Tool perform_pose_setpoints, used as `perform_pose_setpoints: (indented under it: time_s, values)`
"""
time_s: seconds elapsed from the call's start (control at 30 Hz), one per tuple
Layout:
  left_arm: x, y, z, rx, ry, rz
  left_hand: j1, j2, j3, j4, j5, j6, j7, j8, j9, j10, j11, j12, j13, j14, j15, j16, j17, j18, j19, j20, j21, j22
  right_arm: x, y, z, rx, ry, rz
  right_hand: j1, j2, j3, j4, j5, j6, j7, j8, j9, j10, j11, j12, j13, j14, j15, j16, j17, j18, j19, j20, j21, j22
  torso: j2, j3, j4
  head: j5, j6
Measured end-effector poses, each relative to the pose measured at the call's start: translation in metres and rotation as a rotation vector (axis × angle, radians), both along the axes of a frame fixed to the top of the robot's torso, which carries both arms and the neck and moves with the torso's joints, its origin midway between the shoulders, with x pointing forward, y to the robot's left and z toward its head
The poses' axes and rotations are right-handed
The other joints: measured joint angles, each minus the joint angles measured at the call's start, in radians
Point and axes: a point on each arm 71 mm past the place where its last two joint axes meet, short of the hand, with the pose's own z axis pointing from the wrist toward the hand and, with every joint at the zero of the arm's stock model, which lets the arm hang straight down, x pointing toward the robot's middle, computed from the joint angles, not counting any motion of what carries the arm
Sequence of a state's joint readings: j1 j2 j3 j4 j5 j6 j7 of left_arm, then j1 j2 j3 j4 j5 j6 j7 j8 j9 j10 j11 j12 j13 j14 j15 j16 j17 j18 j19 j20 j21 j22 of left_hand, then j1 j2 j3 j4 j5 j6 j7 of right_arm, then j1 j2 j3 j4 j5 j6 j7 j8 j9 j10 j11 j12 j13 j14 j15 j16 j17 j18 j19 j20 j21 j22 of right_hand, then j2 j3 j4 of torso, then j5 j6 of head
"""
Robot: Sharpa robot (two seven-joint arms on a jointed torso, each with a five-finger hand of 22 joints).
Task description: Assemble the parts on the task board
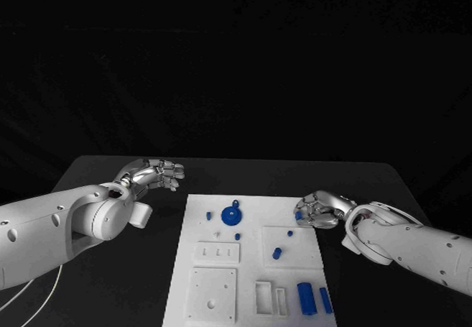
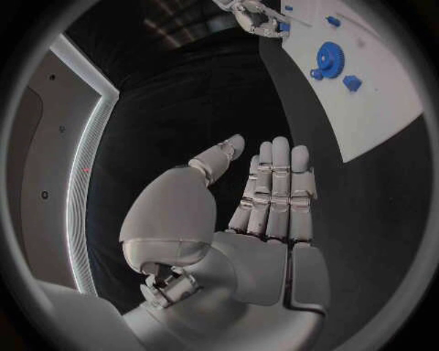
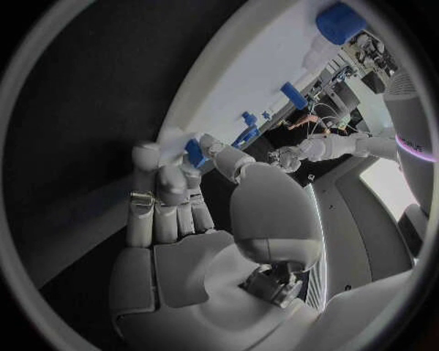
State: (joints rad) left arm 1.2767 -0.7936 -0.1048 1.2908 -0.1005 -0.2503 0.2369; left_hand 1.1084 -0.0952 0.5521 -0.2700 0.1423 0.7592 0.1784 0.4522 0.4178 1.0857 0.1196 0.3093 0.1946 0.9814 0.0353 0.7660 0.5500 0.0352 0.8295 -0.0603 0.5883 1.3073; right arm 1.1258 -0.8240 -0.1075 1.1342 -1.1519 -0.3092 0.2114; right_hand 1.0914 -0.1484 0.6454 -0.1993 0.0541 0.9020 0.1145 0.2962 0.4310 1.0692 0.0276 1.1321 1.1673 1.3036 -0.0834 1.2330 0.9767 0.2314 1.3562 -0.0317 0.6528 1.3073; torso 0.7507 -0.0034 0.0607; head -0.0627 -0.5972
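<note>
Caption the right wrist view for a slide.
Right robot hand pinching a small blue part at the task board edge.

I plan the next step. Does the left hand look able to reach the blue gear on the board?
Probably yes. The left hand is open, beside the task board, and nothing stands between it and the blue gear.

Robotics laboratory: matte black table [image 1: 118, 289] against black backdrop, white rectangular task board [image 1: 217, 278], cluttered equipment bench [image 3: 370, 55].
</note>
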Motion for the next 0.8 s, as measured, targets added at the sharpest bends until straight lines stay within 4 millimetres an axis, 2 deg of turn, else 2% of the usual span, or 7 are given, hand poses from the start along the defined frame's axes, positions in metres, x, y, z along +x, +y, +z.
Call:
perform_pose_setpoints:
  time_s: [0.13,0.37,0.47,0.67,0.8]
  values:
    - [0.0,0.0001,0.0,0.0,0.0,0.0,0.0,0.0,0.0,0.0,0.0,0.0,0.0,0.0,0.0,0.0,0.0,0.0,0.0,0.0,0.0,0.0,0.0,0.01,0.0,0.0,0.0,0.001,0.0,0.0,-0.0001,-0.001,-0.002,0.0,0.0,0.0,0.005,0.001,0.0,0.012,-0.001,0.005,0.002,-0.002,-0.005,0.0,0.0,0.003,-0.003,0.0,0.001,0.0,0.0,0.0,0.0,0.0,0.0,0.0,-0.0001,0.0,0.0]
    - [0.0,0.0003,0.0,0.0,0.0,0.0,0.0,0.0,0.0,0.0,0.0,0.0,0.0,0.0,0.0,0.0,0.0,0.0,0.0,0.0,0.0,0.0,0.0,0.01,0.0,0.0,0.0,0.001,-0.0001,-0.0003,-0.0002,-0.001,-0.007,-0.003,0.0,0.0,0.021,0.003,0.0,0.026,-0.004,0.012,0.005,0.001,-0.008,0.0,0.0,0.0,-0.008,0.0,0.003,0.0,0.0,0.0,0.0,0.0,0.0,0.0,-0.0003,0.0,-0.001]
    - [0.0,0.0002,0.0,0.0,0.0,0.0,0.0,0.0,0.0,0.0,0.0,0.0,0.0,0.0,0.0,0.0,0.0,0.0,0.0,0.0,0.0,0.0,0.0,0.01,0.0,0.0,0.0,0.001,-0.0003,-0.0002,-0.0004,-0.001,-0.012,-0.005,0.0,0.0,0.03,0.006,0.0,0.035,-0.007,0.018,0.008,0.001,-0.015,0.0,0.0,0.002,-0.012,0.0,0.004,0.0,0.004,-0.001,0.0,0.001,0.0,0.0,-0.0004,0.001,0.0]
    - [0.0001,0.0,0.0,0.001,0.0,-0.002,0.0,0.0,0.0,0.0,0.0,0.0,0.0,0.0,0.003,0.0,0.0,0.0,0.0,0.0,0.0,0.0,-0.001,0.009,0.0,0.0,0.0,0.001,-0.0011,0.0012,-0.0012,0.0,-0.027,-0.018,0.0,0.0,0.048,0.01,0.0,0.055,-0.023,0.032,0.014,0.007,-0.021,0.0,0.0,0.004,-0.019,0.0,0.006,0.001,0.005,-0.002,0.0,0.001,0.0,0.0003,-0.0005,0.001,0.0]
    - [0.0001,-0.0011,-0.0001,0.002,-0.001,-0.008,-0.003,0.003,0.0,0.0,0.0,0.02,-0.012,0.004,0.01,0.016,-0.016,0.008,0.007,0.0,0.0,0.002,-0.002,0.009,0.0,0.0,0.0,0.0,-0.0018,0.0024,-0.0013,0.0,-0.036,-0.031,0.0,0.0,0.057,0.014,0.0,0.067,-0.032,0.039,0.014,0.014,-0.028,0.0,0.0,0.004,-0.026,0.001,0.008,0.001,0.009,-0.006,0.005,0.001,0.0,0.0003,-0.0011,0.001,0.0]
